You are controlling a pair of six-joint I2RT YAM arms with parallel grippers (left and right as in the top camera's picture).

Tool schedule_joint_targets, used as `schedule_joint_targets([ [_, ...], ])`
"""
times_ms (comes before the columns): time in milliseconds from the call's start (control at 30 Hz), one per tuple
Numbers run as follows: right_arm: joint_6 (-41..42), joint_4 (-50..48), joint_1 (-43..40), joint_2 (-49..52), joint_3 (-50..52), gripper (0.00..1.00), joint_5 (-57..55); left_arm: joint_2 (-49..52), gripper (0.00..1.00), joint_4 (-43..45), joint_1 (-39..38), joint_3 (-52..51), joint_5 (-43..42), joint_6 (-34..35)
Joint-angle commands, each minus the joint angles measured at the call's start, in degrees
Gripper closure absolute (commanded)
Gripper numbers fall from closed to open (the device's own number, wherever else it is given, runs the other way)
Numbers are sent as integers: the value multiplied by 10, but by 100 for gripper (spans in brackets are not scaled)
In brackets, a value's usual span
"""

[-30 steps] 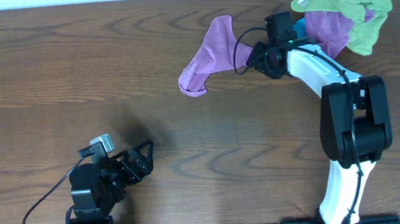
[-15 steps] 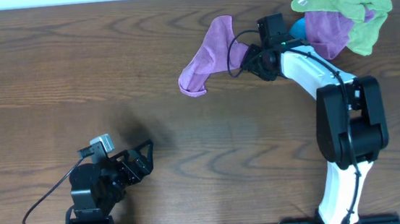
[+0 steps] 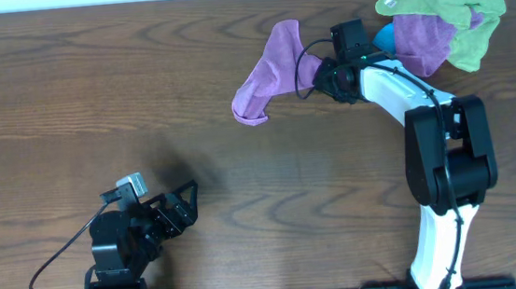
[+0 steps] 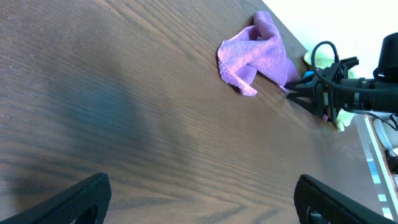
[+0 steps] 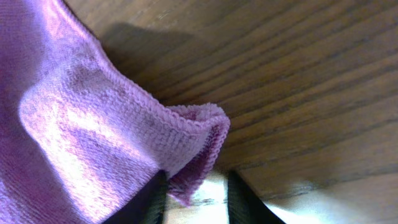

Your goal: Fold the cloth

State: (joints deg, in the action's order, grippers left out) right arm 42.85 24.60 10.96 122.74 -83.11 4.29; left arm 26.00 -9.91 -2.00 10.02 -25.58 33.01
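The right tool is closing on the purple cloth, but only on the very tip of one hemmed corner. In the right wrist view the hem curls between the fingers with little fabric there, and a bright gap shows beside one of them. The rest of the cloth trails away ahead of the tool in a bunched, twisted strip that lies on the desk. The main risk, as I judge it, is that the corner slips free once the tool pulls, since the cloth's drag on the wood would work against so shallow a bite. A second risk is folding the cloth while it is twisted, which would give a lumpy roll, not a flat fold. Close behind the tool sits a heap of cloths, which a backward swing could snag. The left tool hangs open, well apart from the cloth, and cannot pin it.
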Motion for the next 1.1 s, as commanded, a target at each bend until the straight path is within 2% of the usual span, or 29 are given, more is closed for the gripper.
schedule_joint_targets([
  [0, 8, 0, 4, 18, 4, 89, -9, 0, 5, 4, -3, 15, -9, 0],
  [33, 8, -2, 4, 18, 4, 99, -9, 0, 5, 5, -3, 15, -9, 0],
  [233, -35, 13, 4, -7, 3, 99, -10, 0, 5, 12, -3, 15, -9, -1],
  [600, -74, 219, 4, -165, 3, 99, -31, 33, 5, 7, -3, 15, -8, 5],
  [700, -101, 234, 4, -192, 3, 99, -38, 56, 5, 8, -3, 15, -8, 18],
  [733, -105, 230, 5, -193, 3, 92, -38, 63, 5, 10, -3, 15, -9, 19],
  [767, -111, 221, 5, -193, 3, 80, -36, 68, 5, 12, -3, 15, -9, 19],
  [800, -122, 201, 5, -185, 5, 74, -32, 74, 5, 14, -3, 15, -9, 19],
  [867, -140, 161, 5, -170, 7, 70, -22, 80, 5, 16, -3, 15, -8, 19],
  [1000, -176, 49, 2, -117, 7, 58, -10, 84, 5, 21, -3, 15, -9, 19],
  [1067, -189, 17, -1, -92, 7, 56, -6, 84, 5, 23, -3, 15, -9, 19],
])
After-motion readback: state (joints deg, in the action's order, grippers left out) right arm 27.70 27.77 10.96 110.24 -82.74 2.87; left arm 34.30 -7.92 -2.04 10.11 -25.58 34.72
